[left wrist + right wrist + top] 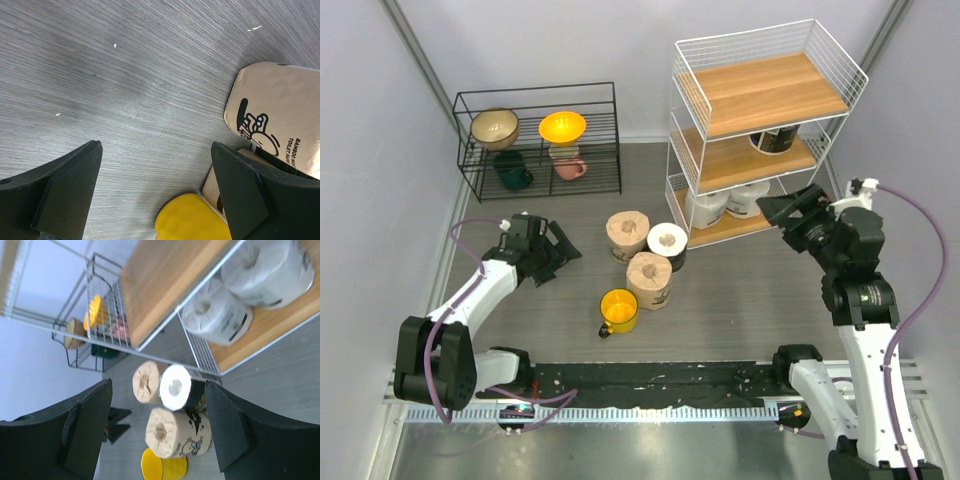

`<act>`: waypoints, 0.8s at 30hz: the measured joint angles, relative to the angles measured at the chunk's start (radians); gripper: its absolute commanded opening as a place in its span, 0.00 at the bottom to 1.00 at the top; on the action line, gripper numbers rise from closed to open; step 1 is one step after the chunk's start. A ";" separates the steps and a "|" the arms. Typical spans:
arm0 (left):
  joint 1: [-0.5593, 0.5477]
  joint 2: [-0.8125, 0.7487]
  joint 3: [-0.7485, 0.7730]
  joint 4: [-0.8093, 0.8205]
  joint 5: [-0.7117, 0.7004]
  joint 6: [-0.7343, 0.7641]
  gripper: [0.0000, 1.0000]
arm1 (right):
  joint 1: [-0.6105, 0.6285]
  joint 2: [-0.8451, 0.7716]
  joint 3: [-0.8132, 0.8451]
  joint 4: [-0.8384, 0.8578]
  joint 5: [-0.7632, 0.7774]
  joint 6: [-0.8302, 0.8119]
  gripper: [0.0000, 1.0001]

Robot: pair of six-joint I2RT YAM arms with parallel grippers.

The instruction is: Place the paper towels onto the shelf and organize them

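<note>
The white wire shelf point(692, 108) stands at the back right. Two white paper towels point(707, 208) point(748, 198) sit on its bottom board and one dark-wrapped roll point(778, 138) on the middle board. On the table stand two tan rolls point(627, 234) point(649, 279) and a white dark-wrapped roll point(668, 245). My right gripper point(785, 210) is open and empty high above the table in front of the shelf; its view shows the three table rolls point(175, 432) beyond its open jaws. My left gripper point(558, 255) is open and empty left of the rolls, with a tan roll point(280, 115) at its right finger.
A yellow mug point(618, 310) stands just in front of the near tan roll and shows in the left wrist view point(192, 220). A low black wire rack point(480, 184) with bowls and mugs stands at the back left. Walls close in on both sides.
</note>
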 measured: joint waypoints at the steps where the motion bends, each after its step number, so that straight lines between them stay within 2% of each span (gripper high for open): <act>1: 0.000 0.000 0.000 0.000 0.000 0.000 0.95 | 0.035 0.002 -0.018 -0.002 0.012 0.008 0.80; 4: 0.000 0.000 0.000 0.000 -0.002 0.000 0.96 | 0.149 0.039 -0.060 -0.008 0.077 0.037 0.80; 8: 0.000 0.000 0.000 -0.003 -0.005 0.003 0.95 | 0.505 0.153 -0.102 0.016 0.242 0.095 0.80; 10: 0.000 -0.001 0.000 -0.010 -0.005 0.003 0.96 | 0.632 0.220 -0.128 0.051 0.317 0.127 0.80; 12: 0.000 -0.001 0.000 -0.016 -0.006 0.003 0.96 | 0.696 0.264 -0.156 0.087 0.369 0.154 0.79; 20: 0.000 -0.002 0.000 -0.016 -0.005 0.003 0.95 | 0.727 0.361 -0.224 0.195 0.586 0.270 0.76; 24: 0.000 -0.001 0.000 -0.016 -0.005 0.003 0.96 | 0.732 0.429 -0.224 0.249 0.640 0.292 0.74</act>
